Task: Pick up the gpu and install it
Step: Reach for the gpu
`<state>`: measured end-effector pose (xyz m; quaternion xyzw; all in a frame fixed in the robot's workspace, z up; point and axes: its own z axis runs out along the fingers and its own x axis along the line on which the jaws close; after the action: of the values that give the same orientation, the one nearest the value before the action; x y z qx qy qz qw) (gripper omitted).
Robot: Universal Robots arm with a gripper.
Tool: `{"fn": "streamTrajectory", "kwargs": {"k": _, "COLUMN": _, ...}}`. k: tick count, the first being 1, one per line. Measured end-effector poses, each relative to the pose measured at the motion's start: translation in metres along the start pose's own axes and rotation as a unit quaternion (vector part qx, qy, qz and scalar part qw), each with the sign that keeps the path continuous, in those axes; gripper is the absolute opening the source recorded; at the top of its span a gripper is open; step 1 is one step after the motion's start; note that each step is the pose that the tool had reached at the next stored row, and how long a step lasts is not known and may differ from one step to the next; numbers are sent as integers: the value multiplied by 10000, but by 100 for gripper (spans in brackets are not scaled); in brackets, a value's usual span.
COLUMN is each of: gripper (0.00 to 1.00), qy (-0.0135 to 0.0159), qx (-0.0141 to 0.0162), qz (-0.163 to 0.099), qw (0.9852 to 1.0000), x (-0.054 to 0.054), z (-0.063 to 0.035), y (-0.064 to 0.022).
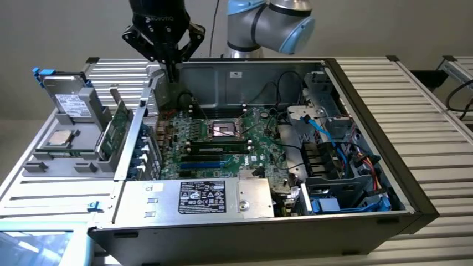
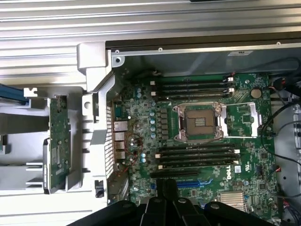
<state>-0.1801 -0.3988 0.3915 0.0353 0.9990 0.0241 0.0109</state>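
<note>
The gpu is a green circuit-board card standing on edge in a slot of the grey parts holder, on the exterior view's left of the open computer case. In the wrist view the gpu is seen edge-on in the same holder, apart from the fingers. My gripper hangs above the left part of the motherboard. It is shut, with nothing between its fingers. In the wrist view my gripper points at the board's expansion slots.
The case lies open on a slatted metal table. Inside are an empty processor socket, memory slots, a silver power supply at the front and blue cables. The holder also carries a drive and a processor.
</note>
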Motion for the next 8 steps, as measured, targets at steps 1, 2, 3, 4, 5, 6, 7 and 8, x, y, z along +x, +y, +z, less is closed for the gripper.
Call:
{"fn": "streamTrajectory", "kwargs": {"k": 1, "gripper": 12, "qy": 0, "qx": -1, "qz": 0, "qw": 10000, "x": 49, "z": 0, "y": -3}}
{"fn": "streamTrajectory", "kwargs": {"k": 2, "gripper": 12, "qy": 0, "qx": -3, "qz": 1, "qw": 10000, "x": 94, "z": 0, "y": -6}}
{"fn": "streamTrajectory", "kwargs": {"k": 3, "gripper": 12, "qy": 0, "qx": -6, "qz": 0, "qw": 10000, "x": 139, "z": -1, "y": -10}}
{"fn": "streamTrajectory", "kwargs": {"k": 4, "gripper": 12, "qy": 1, "qx": -9, "qz": 0, "qw": 10000, "x": 185, "z": -2, "y": -13}}
{"fn": "streamTrajectory", "kwargs": {"k": 5, "gripper": 12, "qy": 1, "qx": -13, "qz": 1, "qw": 10000, "x": 230, "z": -2, "y": -16}}
{"fn": "streamTrajectory", "kwargs": {"k": 6, "gripper": 12, "qy": 1, "qx": -17, "qz": 1, "qw": 10000, "x": 275, "z": -3, "y": -19}}
{"fn": "streamTrajectory", "kwargs": {"k": 7, "gripper": 12, "qy": 2, "qx": -22, "qz": 1, "qw": 10000, "x": 319, "z": -3, "y": -23}}
{"fn": "streamTrajectory", "kwargs": {"k": 8, "gripper": 12, "qy": 2, "qx": -26, "qz": 1, "qw": 10000, "x": 364, "z": -4, "y": -26}}
